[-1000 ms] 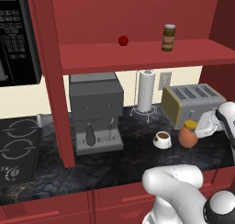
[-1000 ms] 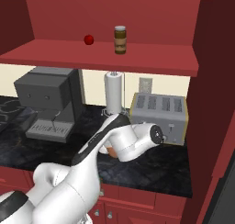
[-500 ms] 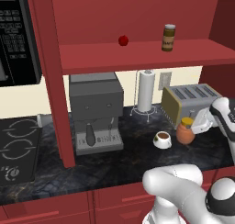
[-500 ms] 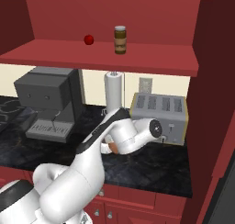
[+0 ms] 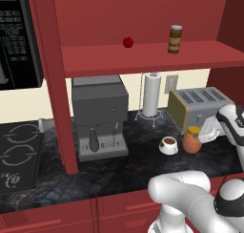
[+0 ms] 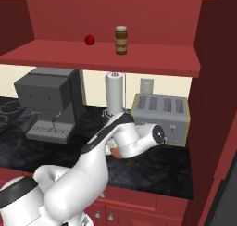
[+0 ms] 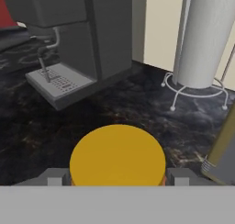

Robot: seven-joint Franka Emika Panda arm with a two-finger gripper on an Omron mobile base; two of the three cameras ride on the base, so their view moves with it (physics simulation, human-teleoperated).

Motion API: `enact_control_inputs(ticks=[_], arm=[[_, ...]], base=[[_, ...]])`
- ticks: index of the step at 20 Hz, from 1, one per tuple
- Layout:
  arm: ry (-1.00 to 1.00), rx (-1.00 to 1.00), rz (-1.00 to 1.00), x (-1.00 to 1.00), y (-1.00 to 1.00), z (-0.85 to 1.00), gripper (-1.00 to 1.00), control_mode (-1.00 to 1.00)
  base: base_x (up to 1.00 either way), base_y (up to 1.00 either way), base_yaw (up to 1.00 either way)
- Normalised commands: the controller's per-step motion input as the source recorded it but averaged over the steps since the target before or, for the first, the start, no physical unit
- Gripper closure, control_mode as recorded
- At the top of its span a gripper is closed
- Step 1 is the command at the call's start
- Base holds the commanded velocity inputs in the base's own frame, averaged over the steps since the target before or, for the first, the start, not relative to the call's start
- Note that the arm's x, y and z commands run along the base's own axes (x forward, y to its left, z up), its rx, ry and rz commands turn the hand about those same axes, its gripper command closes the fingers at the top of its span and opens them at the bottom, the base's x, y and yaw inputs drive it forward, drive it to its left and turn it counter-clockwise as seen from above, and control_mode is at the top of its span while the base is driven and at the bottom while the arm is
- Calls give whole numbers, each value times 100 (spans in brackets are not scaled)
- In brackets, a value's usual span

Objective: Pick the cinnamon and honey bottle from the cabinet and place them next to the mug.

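two grey finger tips (image 7: 56, 176) of my gripper (image 7: 118, 178) sit one on each side of the honey bottle (image 5: 192, 140), close against it, though i cannot tell for sure that they press it; their lower parts are cut off at the frame edge. from the hand i see mostly its round yellow lid. in the left base view it is a squat, ribbed orange jar standing on the dark marbled counter (image 5: 109, 172), just beside the mug (image 5: 168, 144), which is to the left of the jar there. my wrist is hard to make out behind the jar, and in the right base view my own arm hides jar and mug.

beyond the jar, a paper towel roll (image 5: 151, 94) stands against the cream wall, a silver toaster (image 5: 198, 108) close behind the jar, and a grey coffee machine (image 5: 100, 115) farther left. above the jar, on the red shelf of the cabinet (image 5: 143, 58), stands the cinnamon (image 5: 175, 39), a slim brown jar with a grey cap, well apart from a small red ball (image 5: 127, 42).
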Motion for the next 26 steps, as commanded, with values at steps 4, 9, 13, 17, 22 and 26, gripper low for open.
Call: enact_control_inputs(ticks=[4, 9, 13, 17, 22, 26], arm=[[0, 0, 0, 0, -5, -21, 100, -100], [0, 0, 0, 0, -9, -21, 100, -100], [0, 0, 0, 0, -10, -20, 100, -100], [0, 0, 0, 0, -4, -17, 100, -100], [0, 0, 0, 6, 0, -4, 100, -100], [0, 0, 0, 11, 0, 0, 100, -100]], base=[[0, 0, 0], [0, 0, 0], [0, 0, 0], [0, 0, 0], [0, 0, 0], [0, 0, 0]])
